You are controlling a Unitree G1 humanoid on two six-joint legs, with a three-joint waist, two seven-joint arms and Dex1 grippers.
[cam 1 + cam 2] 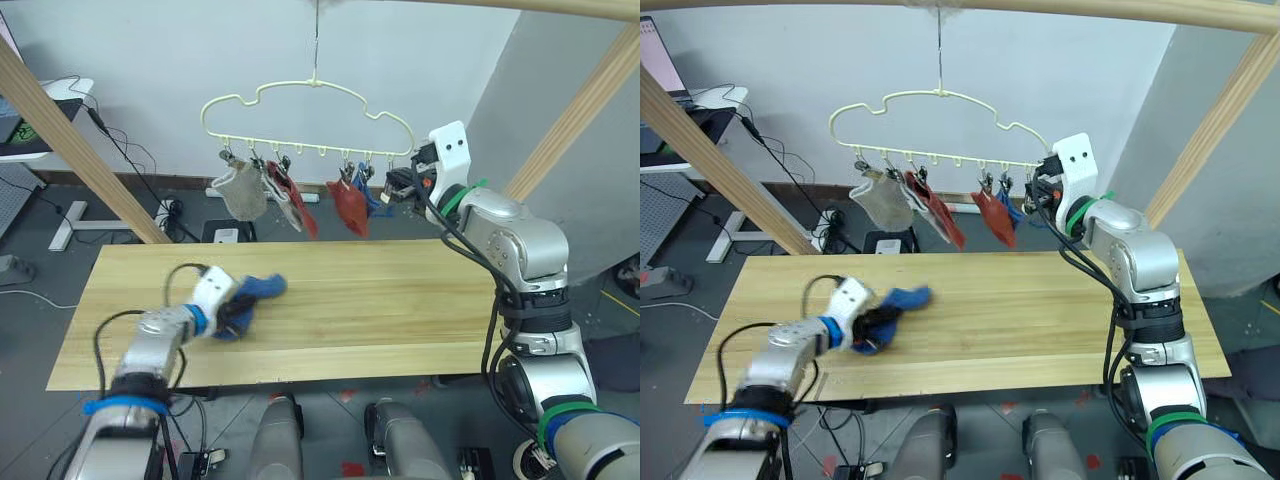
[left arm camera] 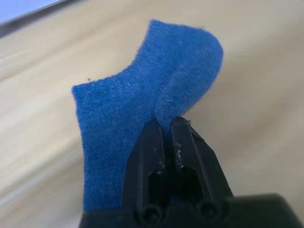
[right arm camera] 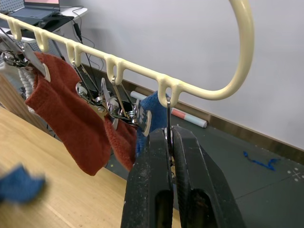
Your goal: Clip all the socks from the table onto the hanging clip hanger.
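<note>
On the tabletop [image 1: 400,300], toward its left part, lies the last blue sock [image 1: 255,292], pinched at one edge by the left hand [image 2: 165,127], whose two fingers are closed together on a fold of the fabric. We judge the hold shallow: only a narrow ridge of cloth sits between the fingertips, so the sock could slip free when lifted, or hang bunched so that no clean edge is offered to a clip. Above the far edge hangs the clip hanger [image 1: 310,105], already carrying a grey sock [image 1: 243,192], rust-red socks [image 1: 349,206] and a second blue sock [image 3: 153,107]. The right hand [image 3: 169,135] is raised to the hanger's right end, its fingers pressed shut on the last clip [image 3: 168,118]. We note a second risk: the hanger hangs from a single hook, so a pull here could swing or tilt it. The left arm reaches low and forward; the right arm is bent upward at the elbow.
</note>
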